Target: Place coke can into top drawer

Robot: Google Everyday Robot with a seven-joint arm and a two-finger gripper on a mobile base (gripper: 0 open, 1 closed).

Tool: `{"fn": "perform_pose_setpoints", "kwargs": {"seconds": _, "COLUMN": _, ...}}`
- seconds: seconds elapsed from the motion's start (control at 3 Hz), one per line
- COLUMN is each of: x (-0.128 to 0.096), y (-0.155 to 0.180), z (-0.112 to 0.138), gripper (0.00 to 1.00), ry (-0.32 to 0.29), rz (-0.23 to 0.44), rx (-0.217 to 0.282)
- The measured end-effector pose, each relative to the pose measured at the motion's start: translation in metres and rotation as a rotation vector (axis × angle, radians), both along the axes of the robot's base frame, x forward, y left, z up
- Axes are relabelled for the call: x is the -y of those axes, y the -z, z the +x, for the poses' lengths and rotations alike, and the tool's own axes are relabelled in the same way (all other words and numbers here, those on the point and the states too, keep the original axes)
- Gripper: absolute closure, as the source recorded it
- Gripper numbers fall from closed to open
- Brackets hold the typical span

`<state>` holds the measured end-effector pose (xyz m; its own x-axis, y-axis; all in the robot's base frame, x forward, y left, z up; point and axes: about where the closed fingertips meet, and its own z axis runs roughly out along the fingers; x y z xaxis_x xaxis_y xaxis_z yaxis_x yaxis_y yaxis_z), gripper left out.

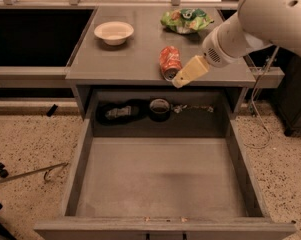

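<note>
The coke can (169,61) lies on its side on the grey table (120,59), near the front edge and a little right of centre, its silver end turned toward the near side. It is not yet in the top drawer (160,179), which stands pulled fully out below and in front of the table, its flat bottom bare. The white arm (260,14) reaches in from the far right, and its yellowish claw (180,80) hangs just beside the can's right flank, with its tip at the table's front edge. From this angle only one side of the claw shows; the claw is open, but I cannot tell whether it touches the can or merely overlaps it in the view. Farther back on the table sit a pale bowl (113,32) to the left and a green-and-orange chip bag (186,20) to the right, both well apart from the can. In the recess behind the drawer lie a dark ring-shaped object (159,109) and a dark bundle (121,112), possibly a tape roll and a strap. The step in hand looks like the approach to the grasp. The next move calls for setting the claw squarely across the can's round body, closing on it firmly since it may roll, then lifting it clear of the table edge and lowering it over the drawer.
</note>
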<state>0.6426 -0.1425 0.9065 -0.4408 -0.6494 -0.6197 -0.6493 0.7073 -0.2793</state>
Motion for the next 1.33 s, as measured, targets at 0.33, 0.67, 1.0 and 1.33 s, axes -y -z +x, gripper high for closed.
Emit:
{"fn": "perform_pose_setpoints", "kwargs": {"seconds": 0.33, "x": -0.021, "y": 0.021, "z": 0.031, "gripper": 0.00, "ry": 0.042, "rz": 0.044, "rx": 0.002}}
{"fn": "perform_pose_setpoints", "kwargs": {"seconds": 0.67, "x": -0.043, "y": 0.033, "z": 0.050, "gripper": 0.00, "ry": 0.030, "rz": 0.073, "rx": 0.002}}
{"fn": "perform_pose_setpoints", "kwargs": {"seconds": 1.0, "x": -0.062, "y": 0.040, "z": 0.062, "gripper": 0.00, "ry": -0.001, "rz": 0.087, "rx": -0.002}}
{"fn": "perform_pose_setpoints", "kwargs": {"seconds": 1.33, "x": -0.074, "y": 0.046, "z": 0.069, "gripper": 0.00, "ry": -0.019, "rz": 0.084, "rx": -0.008}}
